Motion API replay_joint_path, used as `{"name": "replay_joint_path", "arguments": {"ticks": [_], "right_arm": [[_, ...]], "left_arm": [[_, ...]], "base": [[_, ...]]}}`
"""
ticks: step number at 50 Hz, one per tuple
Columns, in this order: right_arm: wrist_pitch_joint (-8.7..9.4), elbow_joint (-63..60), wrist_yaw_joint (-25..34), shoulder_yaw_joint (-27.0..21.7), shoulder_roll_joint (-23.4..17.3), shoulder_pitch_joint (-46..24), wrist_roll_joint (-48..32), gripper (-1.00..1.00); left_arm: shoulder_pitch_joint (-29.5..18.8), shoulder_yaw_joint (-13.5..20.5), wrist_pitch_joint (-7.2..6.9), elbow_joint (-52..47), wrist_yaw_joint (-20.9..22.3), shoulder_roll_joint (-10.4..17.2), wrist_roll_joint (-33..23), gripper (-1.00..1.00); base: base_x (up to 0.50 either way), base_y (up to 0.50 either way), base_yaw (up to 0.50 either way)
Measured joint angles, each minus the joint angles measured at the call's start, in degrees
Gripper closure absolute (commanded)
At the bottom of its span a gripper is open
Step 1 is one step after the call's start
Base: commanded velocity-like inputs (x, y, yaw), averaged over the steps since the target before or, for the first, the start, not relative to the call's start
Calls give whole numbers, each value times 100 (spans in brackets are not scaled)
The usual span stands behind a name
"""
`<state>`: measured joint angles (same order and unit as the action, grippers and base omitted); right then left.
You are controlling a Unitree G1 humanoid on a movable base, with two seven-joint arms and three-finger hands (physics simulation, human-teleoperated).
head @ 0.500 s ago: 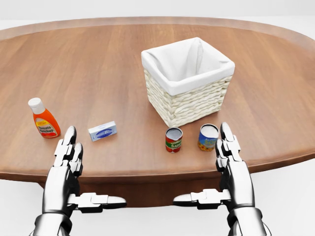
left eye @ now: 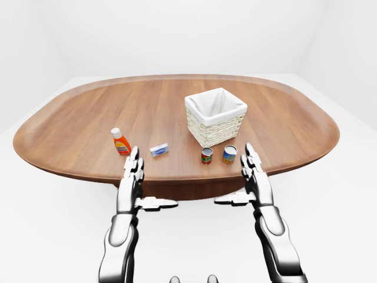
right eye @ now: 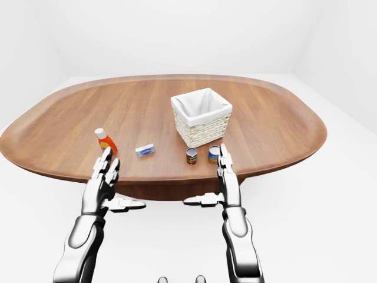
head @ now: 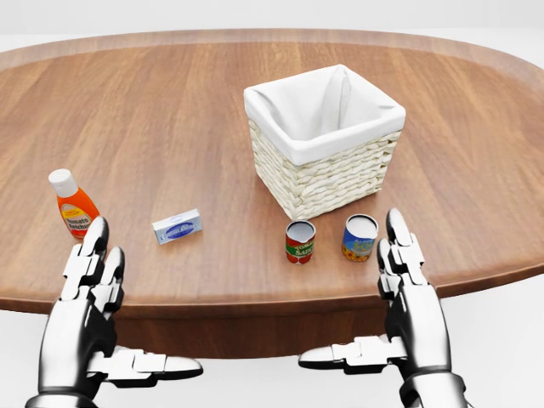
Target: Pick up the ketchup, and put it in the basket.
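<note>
- Oval brown wooden table: its near edge curves across the lower part of the head view; white floor lies all round it in the eye views.
- Orange ketchup bottle with white cap: upright, on the near left of the table, close to the near edge; bare wood to its left and far side.
- Small white-and-blue flat box: lying flat, right of the bottle, apart from it.
- Square woven wicker basket with white cloth lining: centre-right, open top, well apart from the bottle.
- Red-and-green labelled tin can: upright, just near of the basket.
- Blue-and-yellow labelled tin can: upright, right of the first can, not touching it.
- Left silver five-finger hand: fingers spread wide, thumb out sideways, holding nothing; fingertips just near of the bottle, over the table's edge.
- Right silver five-finger hand: likewise splayed and empty, fingertips beside the blue-and-yellow can.
</note>
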<state>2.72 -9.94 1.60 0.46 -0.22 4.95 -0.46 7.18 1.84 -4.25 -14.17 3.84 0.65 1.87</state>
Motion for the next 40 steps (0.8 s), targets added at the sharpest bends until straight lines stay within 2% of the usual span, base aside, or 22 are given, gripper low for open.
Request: {"name": "replay_joint_path", "arguments": {"ticks": [3,11,30,35,40], "right_arm": [[89,-391,-40,107,9,203,-77,-100],[228,-1052,-131,303,8,540,-195,-100],[225,-1489,-227,456,-6,764,-280,-100],[163,-1568,-225,485,-21,828,-314,-100],[83,-1661,-223,505,-50,905,-349,-100]], "left_arm": [[228,24,-75,-420,77,-16,53,-100],[668,110,-75,-1248,259,-66,162,-100],[951,283,-75,-1870,454,-150,248,-100],[984,298,-75,-1927,490,-160,256,-100],[1014,293,-75,-1971,522,-176,256,-100]], "base": [[0,0,0],[0,0,0],[0,0,0],[0,0,0],[22,41,0]]}}
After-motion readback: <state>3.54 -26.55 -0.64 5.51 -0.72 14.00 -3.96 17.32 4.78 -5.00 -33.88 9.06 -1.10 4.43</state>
